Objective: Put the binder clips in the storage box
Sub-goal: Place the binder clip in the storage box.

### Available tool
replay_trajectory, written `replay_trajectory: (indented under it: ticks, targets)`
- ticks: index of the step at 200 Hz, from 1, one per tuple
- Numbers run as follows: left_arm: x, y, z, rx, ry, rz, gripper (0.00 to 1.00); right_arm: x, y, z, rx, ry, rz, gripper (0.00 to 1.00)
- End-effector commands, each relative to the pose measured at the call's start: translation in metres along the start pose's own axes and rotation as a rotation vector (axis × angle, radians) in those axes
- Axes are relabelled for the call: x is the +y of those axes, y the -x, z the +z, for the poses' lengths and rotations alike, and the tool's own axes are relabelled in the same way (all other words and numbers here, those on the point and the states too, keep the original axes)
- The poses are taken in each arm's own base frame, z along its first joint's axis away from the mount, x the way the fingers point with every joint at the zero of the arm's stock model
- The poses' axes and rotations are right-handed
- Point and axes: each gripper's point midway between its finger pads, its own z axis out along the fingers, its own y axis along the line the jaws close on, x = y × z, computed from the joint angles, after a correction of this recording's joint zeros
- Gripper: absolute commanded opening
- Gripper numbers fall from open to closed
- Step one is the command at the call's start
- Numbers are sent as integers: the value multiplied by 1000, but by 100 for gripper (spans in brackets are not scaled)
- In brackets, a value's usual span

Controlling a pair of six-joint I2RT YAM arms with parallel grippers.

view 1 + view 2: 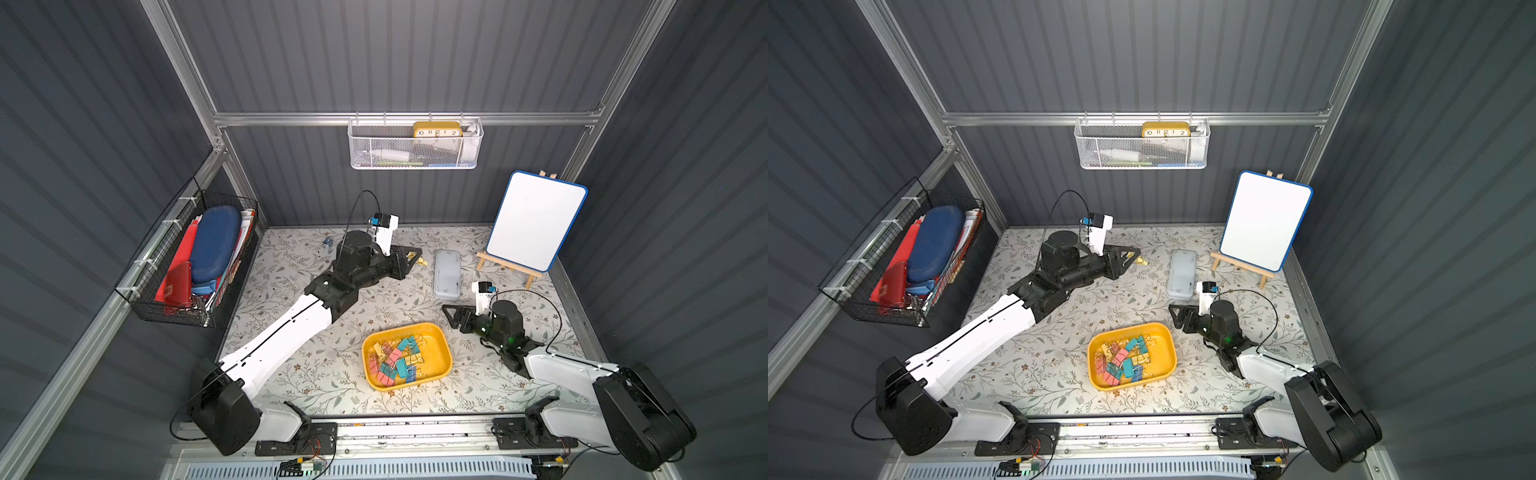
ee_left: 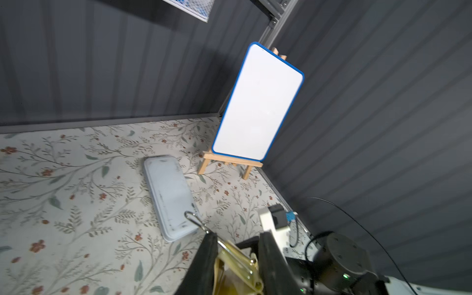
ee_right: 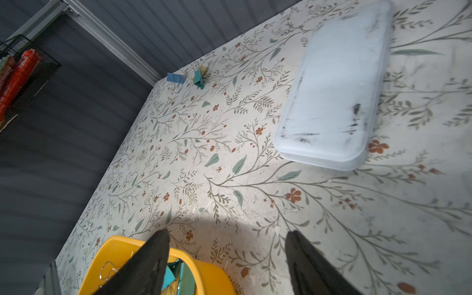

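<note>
**Yellow clip in the left pincer, box straight back toward our base**

Our left pincer (image 2: 237, 242) is clenched on a yellow clip (image 2: 236, 265) at the far side of the bench (image 1: 324, 390), near the grey lid (image 1: 447, 274). The storage box (image 1: 436, 353) sits mid-bench nearer our base, almost straight back from that pincer. Its long axis runs across the bench, and a heap of binder clips (image 1: 397, 357) lies in it. Our right pincer (image 3: 227, 235) is released and empty at the box's far right corner, nearer but carrying nothing. We judge the carry is the left arm's. A blue clip (image 1: 328, 243) waits loose near the far left corner.
</note>
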Motion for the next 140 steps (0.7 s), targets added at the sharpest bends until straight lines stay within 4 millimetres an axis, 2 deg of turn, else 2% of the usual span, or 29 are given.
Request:
replay_trajectory:
  ticks: [1, 36, 70, 92, 107, 140]
  targets:
    - [-4, -46, -5, 60, 80, -90, 13, -11, 3, -2, -22, -57, 8, 76]
    - [-24, -131, 7, 209, 70, -161, 13, -14, 2, 1, -15, -68, 14, 76]
    - [-30, -188, 17, 320, 87, -171, 13, -16, 1, 2, -11, -77, 17, 76]
    - [-19, -216, 20, 369, 119, -168, 14, -16, 1, 2, -12, -76, 16, 76]
    - [-4, -236, 21, 392, 156, -170, 16, -15, 2, 2, -14, -74, 15, 76]
    - [16, -267, 30, 442, 209, -162, 18, -15, 2, 0, -16, -76, 13, 76]
